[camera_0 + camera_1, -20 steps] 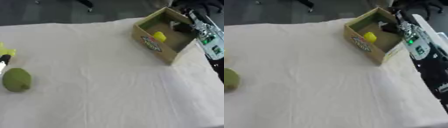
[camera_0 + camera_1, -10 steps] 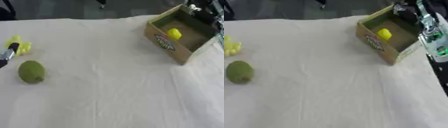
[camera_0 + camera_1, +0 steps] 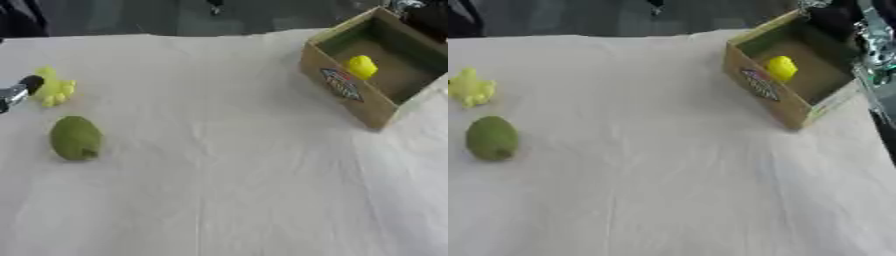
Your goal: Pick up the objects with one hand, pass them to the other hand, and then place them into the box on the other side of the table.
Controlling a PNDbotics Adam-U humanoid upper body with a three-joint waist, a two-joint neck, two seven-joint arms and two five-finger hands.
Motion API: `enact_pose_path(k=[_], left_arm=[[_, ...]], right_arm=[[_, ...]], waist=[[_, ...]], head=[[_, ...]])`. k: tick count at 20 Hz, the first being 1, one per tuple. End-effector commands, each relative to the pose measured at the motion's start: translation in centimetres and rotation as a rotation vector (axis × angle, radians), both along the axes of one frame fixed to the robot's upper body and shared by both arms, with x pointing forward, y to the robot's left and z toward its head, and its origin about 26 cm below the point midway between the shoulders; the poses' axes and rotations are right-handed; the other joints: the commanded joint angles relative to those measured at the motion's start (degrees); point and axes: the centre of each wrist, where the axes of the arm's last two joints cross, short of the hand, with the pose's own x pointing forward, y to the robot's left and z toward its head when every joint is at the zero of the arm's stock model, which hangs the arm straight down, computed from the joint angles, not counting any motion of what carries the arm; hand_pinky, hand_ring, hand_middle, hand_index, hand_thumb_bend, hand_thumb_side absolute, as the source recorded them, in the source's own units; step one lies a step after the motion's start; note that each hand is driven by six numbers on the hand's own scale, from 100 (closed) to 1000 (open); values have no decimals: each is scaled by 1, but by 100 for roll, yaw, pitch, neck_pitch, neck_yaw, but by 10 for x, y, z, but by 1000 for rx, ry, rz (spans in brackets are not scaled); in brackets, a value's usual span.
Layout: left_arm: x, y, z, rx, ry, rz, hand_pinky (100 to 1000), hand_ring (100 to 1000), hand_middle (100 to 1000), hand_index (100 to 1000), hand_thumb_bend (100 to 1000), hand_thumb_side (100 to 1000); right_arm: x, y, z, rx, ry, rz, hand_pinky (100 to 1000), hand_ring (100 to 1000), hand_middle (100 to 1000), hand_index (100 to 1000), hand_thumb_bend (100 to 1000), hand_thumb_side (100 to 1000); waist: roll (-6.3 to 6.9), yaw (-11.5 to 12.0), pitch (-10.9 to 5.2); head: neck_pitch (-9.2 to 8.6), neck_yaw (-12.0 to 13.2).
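Observation:
A green oval fruit [image 3: 76,138] lies on the white cloth at the left. Just beyond it sits a small yellow-green lumpy object [image 3: 54,87]. A black-and-silver tip of my left hand [image 3: 17,92] pokes in from the left edge, right beside the yellow-green object. An open cardboard box [image 3: 759,84] stands at the far right with a yellow object [image 3: 781,68] inside. My right hand [image 3: 834,18] is a dark shape behind the box's far corner, with its silver forearm [image 3: 872,45] running along the right edge.
A white cloth [image 3: 219,175] covers the whole table. A dark floor lies past the far edge. The box has a printed label [image 3: 342,84] on its near wall.
The whole picture has shifted right and slightly up, so the camera has turned left; the fruit and yellow-green object now show further in. The box and its yellow object stay put.

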Motion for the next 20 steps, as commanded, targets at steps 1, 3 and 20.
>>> enact_pose_path(k=[1, 3, 20], left_arm=[[2, 14, 22, 112, 70, 16, 648, 666, 685, 793, 634, 506], [10, 21, 23, 147, 157, 27, 667, 690, 704, 809, 653, 534], [30, 5, 28, 422, 481, -113, 703, 749, 740, 829, 878, 504]], right_arm=[[-3, 1, 10, -27, -21, 0, 1000, 896, 820, 924, 100, 564], [-2, 1, 9, -31, -17, 2, 1000, 895, 820, 923, 100, 565], [2, 6, 0, -58, 22, 19, 1000, 893, 818, 920, 100, 573]], waist=[[4, -8, -111], [9, -18, -111], [32, -74, -108]], head=[[0, 43], [5, 56], [-10, 144]])
